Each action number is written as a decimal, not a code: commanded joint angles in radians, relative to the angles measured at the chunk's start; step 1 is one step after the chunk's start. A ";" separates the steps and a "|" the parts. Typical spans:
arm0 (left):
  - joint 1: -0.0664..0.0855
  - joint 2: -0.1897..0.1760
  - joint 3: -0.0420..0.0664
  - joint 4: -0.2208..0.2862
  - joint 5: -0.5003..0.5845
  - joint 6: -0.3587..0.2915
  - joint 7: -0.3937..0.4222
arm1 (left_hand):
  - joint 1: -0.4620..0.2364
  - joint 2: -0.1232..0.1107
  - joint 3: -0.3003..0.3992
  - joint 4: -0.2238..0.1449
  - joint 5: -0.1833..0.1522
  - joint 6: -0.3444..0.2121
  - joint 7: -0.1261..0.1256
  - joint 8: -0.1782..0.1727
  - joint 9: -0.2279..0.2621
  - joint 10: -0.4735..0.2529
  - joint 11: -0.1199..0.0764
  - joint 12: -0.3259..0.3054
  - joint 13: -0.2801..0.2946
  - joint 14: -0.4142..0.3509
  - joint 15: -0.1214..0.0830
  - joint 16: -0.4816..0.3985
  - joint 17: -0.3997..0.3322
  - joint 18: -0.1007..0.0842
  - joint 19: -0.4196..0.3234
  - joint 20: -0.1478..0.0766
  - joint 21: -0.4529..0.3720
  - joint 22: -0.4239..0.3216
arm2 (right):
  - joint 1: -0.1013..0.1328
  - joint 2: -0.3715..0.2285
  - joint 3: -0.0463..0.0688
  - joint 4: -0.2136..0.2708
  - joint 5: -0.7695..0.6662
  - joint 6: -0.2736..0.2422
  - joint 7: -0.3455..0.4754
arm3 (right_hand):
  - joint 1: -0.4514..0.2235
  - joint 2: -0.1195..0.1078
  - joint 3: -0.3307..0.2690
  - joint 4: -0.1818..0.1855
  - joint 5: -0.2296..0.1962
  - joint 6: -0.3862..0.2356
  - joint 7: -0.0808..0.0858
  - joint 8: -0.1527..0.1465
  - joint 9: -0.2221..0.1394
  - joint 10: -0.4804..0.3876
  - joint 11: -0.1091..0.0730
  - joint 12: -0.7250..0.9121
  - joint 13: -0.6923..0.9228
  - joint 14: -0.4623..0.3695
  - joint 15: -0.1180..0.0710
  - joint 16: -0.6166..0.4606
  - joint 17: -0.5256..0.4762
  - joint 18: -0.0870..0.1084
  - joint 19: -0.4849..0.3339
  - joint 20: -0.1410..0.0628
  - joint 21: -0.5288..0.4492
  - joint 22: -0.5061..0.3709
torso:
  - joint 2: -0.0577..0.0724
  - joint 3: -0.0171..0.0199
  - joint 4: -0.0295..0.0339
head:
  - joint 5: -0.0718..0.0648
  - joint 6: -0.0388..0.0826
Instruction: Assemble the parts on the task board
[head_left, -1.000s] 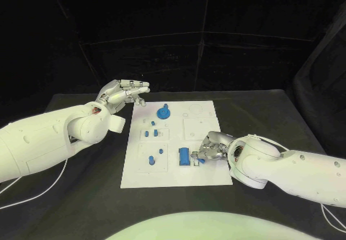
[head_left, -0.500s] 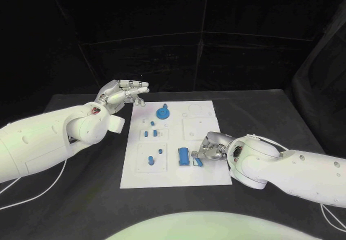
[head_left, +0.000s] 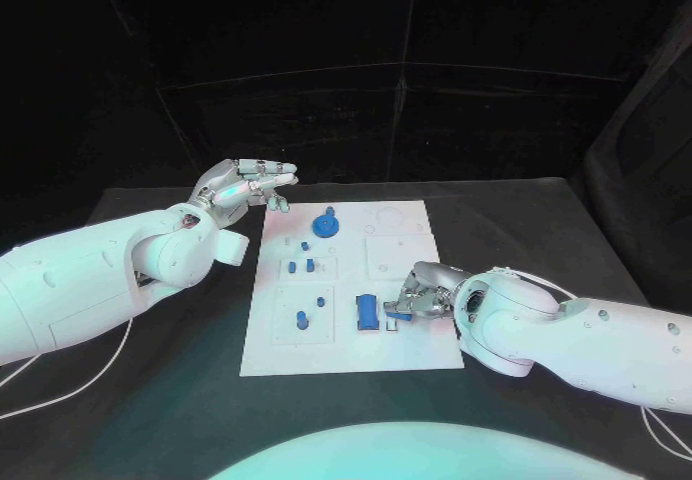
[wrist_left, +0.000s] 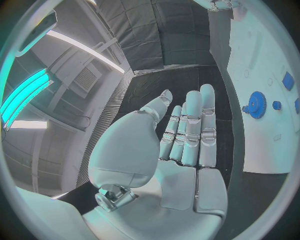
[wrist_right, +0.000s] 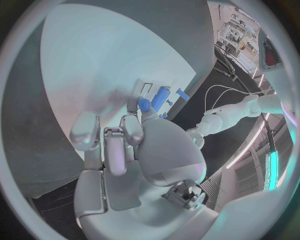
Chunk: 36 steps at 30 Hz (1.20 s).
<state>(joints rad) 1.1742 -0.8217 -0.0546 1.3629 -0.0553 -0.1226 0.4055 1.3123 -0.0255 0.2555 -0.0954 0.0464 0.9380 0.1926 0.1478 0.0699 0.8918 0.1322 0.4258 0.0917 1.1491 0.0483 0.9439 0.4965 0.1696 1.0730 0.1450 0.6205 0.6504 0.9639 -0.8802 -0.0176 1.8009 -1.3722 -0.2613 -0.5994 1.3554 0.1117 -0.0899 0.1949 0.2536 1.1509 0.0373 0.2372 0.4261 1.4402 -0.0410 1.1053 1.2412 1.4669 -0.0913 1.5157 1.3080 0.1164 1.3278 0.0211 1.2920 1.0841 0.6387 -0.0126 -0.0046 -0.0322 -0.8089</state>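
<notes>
Black drapes behind, black table (head_left: 173, 400) below, white task board (head_left: 418, 350) lying at mid-frame in the head view.

Right hand (head_left: 415, 295), lower right of centre, pinching a small blue part (head_left: 400, 317) at its fingertips, just right of the long blue block (head_left: 368, 313) on the board's lower half. In the right wrist view the same part (wrist_right: 144, 104) sits pinched at the tips of the fingers, low over the white plate. Whether it touches the board: cannot tell.

Left hand (head_left: 242, 184), upper left of the frame beyond the board's top-left corner, held flat and empty, fingers straight and close together, clear of the work.

For the step in hand, probably seating the pinched part beside or into the block: best kept upright, brought down straight, grip loosened only once seated. Socket outline visible beside the fingertips, and alignment likely rests on the wrist camera.

Around: blue gear (head_left: 329, 224) at the board's top, small blue pegs (head_left: 300, 266) in the middle, another peg (head_left: 302, 320) lower left. Long block closest, likely to be nudged by the fingers; pegs and gear well apart, no obstacle.
</notes>
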 joint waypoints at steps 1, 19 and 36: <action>0.001 0.000 0.001 0.001 0.003 0.010 0.002 | -0.001 0.007 -0.004 -0.002 0.002 0.002 0.004 0.004 -0.001 -0.008 -0.001 0.003 -0.001 -0.006 -0.002 -0.007 -0.001 0.013 0.005 0.002 -0.003 -0.001 | 0.001 0.001 0.000 0.002 -0.014 -0.008 -0.001 | -0.033 -0.002 0.001 0.014 0.008 0.003 -0.001 -0.004 0.002 0.004 0.005 -0.002 0.005 0.086 -0.003 0.005 0.177 -0.020 0.000 -0.002 0.003 0.003 | 0.000 0.0001 -0.0008 | -0.001 0.000; 0.001 0.000 0.001 0.002 0.003 0.011 0.001 | -0.001 0.007 -0.004 -0.002 0.002 0.002 0.004 0.004 -0.001 -0.008 -0.001 0.003 -0.001 -0.006 -0.002 -0.007 -0.001 0.013 0.005 0.002 -0.003 -0.001 | 0.001 0.007 0.000 0.003 -0.013 0.006 0.000 | -0.078 -0.017 -0.003 0.047 0.028 0.016 -0.003 -0.004 0.008 0.015 0.004 0.015 0.021 0.088 -0.004 0.010 0.187 -0.021 0.003 -0.002 0.006 0.009 | 0.000 -0.0003 0.0002 | 0.000 0.000; 0.001 0.000 0.001 0.000 0.003 0.014 -0.002 | -0.001 0.008 -0.005 -0.002 0.002 0.001 0.004 0.005 -0.001 -0.009 -0.001 0.004 -0.002 -0.007 -0.001 -0.007 -0.002 0.013 0.005 0.002 -0.004 -0.002 | 0.001 -0.041 0.000 0.041 -0.025 -0.003 0.073 | -0.152 -0.089 -0.092 0.084 -0.026 0.020 0.000 -0.009 0.021 0.013 0.007 -0.003 0.021 0.087 -0.001 0.008 0.184 -0.020 0.000 0.001 0.003 0.008 | 0.000 0.0005 -0.0002 | -0.003 0.006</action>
<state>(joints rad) 1.1742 -0.8219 -0.0546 1.3622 -0.0553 -0.1213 0.4013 1.3123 -0.0255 0.2555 -0.0954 0.0464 0.9380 0.1926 0.1478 0.0700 0.8918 0.1322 0.4257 0.0904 1.1491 0.0483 0.9439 0.4950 0.1696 1.0730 0.1450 0.6205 0.6491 0.9636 -0.9159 -0.0178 1.8333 -1.4001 -0.2712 -0.5813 1.2037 0.0277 -0.1778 0.2783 0.2365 1.1644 0.0365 0.2319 0.4464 1.4527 -0.0395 1.1053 1.2643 1.4668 -0.0913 1.5205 1.3077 0.1005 1.3277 0.0212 1.2919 1.0928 0.6381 -0.0120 -0.0044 -0.0331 -0.8041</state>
